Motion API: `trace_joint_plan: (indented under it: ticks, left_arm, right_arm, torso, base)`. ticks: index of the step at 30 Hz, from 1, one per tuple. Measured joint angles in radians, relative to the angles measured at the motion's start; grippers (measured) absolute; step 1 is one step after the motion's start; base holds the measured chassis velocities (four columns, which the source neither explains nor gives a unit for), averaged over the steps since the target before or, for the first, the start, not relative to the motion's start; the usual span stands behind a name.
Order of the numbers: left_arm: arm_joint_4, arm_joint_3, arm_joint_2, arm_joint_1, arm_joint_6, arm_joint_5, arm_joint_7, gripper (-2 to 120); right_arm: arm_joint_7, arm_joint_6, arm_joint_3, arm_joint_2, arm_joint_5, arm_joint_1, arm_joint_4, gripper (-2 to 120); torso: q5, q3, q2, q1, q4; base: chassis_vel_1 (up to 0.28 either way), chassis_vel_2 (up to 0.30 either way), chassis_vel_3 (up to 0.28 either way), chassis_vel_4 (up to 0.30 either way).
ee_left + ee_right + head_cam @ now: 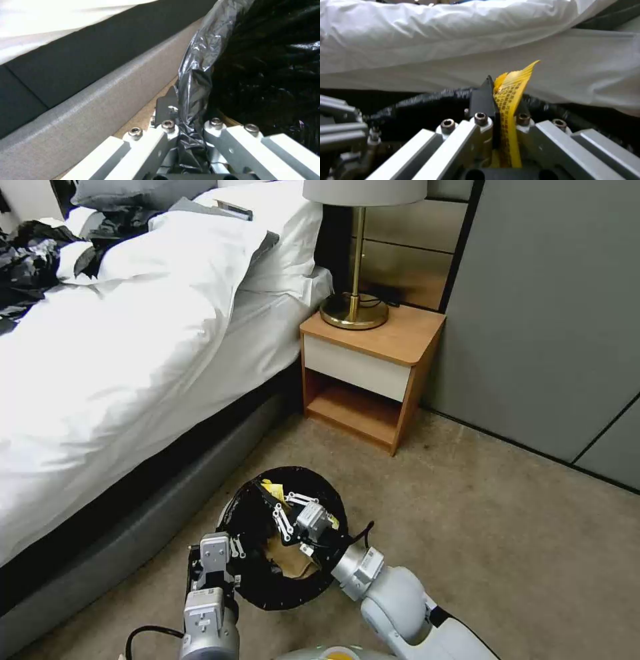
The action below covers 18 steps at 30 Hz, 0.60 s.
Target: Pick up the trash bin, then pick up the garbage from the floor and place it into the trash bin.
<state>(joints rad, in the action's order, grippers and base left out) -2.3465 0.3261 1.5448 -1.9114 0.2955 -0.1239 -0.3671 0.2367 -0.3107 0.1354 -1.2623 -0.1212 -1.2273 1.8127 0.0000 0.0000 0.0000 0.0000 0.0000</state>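
The trash bin [267, 590], lined with a black bag, hangs just above the carpeted floor [507, 540] beside the bed. My left gripper [233, 548] is shut on its near-left rim; the left wrist view shows the crinkled bag edge [196, 75] pinched by that gripper [187, 113]. My right gripper [275, 496] reaches over the bin's mouth, shut on a yellow wrapper [271, 488]. In the right wrist view the wrapper [511, 92] sticks up out of the gripper [501, 100], above the bin's black rim [420, 102]. A brown paper bag [293, 563] lies inside the bin.
The bed [133, 353] with white bedding and its grey base [133, 527] runs along the left, close to the bin. A wooden nightstand [370, 373] with a brass lamp [355, 307] stands ahead. Grey wall panels [553, 327] close the right side. Open carpet lies to the right.
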Motion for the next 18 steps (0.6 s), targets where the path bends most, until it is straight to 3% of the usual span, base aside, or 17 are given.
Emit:
trace_joint_plan:
  ticks: [6,8,18]
  left_arm:
    - [-0.001,0.003,0.000,0.003,0.001,0.003,0.000,1]
    - [-0.001,0.004,0.000,0.004,0.001,0.003,0.000,1]
    - [-0.001,0.002,0.002,0.010,0.003,0.004,0.000,1]
  right_arm:
    - [-0.004,-0.016,0.001,0.005,-0.003,-0.021,-0.002,22]
    - [-0.004,-0.017,0.002,0.007,-0.003,-0.024,-0.002,24]
    - [-0.002,-0.035,-0.024,0.027,0.010,-0.066,0.023,66]
  torso:
    - [0.0001,0.000,0.000,0.000,0.0000]
    - [0.0001,0.000,0.000,0.000,0.0000]
    - [0.0001,0.000,0.000,0.000,0.0000]
  base:
    - [0.000,0.000,0.000,0.000]
    - [0.000,0.000,0.000,0.000]
    - [0.000,0.000,0.000,0.000]
